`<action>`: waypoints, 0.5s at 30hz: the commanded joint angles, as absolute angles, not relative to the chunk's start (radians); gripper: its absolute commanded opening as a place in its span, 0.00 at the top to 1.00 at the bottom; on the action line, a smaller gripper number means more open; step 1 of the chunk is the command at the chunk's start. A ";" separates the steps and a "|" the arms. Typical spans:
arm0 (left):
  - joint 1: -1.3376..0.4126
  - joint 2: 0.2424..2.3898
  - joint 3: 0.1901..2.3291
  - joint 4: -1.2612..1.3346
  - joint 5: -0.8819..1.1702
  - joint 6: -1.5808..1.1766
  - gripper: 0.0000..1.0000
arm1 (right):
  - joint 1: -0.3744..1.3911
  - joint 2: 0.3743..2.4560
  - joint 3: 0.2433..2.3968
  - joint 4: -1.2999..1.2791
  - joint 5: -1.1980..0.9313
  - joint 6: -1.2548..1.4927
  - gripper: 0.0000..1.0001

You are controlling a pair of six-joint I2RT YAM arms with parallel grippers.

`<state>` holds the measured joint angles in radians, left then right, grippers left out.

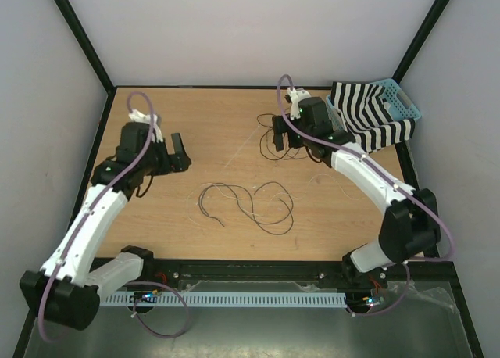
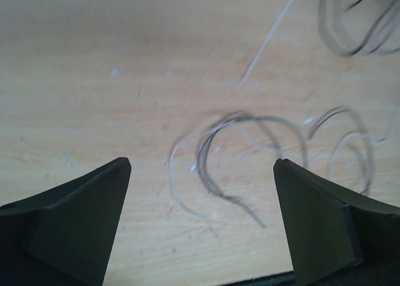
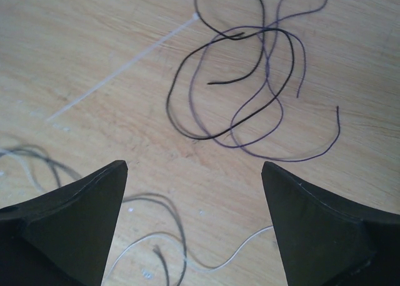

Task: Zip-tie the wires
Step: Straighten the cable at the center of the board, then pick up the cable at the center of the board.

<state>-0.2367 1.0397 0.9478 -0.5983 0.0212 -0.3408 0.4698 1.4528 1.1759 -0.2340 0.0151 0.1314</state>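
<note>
The left gripper [image 2: 201, 167] and right gripper [image 3: 194, 167] both stand spread wide and empty above the bench [image 1: 226, 112]. Recommended: sweep the wires [image 1: 248, 205] into one bundle before lifting the zip tie [image 3: 123, 67] by one end. The wires are thin dark strands in loose loops, lying mid-bench toward the near edge and toward the far right corner; the tie, pale and straight, lies flat between.

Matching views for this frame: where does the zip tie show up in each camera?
Top external: the zip tie is a faint diagonal just above the table's middle, between the two arms.
Left wrist: zip tie upper right of centre, slanting.
Right wrist: zip tie upper left, slanting.
Shared landmark: the wires looped on the wood near it, visible in all three.
</note>
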 commanded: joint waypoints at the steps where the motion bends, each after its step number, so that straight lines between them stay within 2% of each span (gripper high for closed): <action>1: -0.235 0.945 1.051 -0.550 0.030 -0.326 0.01 | 0.427 1.558 1.230 -0.180 0.001 0.150 0.01; 7: -0.235 0.845 1.052 -0.452 0.110 -0.322 0.01 | 0.386 1.743 1.306 -0.155 0.013 0.208 0.00; 15: -0.235 0.764 0.942 -0.297 0.223 -0.331 0.01 | 0.380 1.941 1.398 -0.143 0.005 0.224 0.16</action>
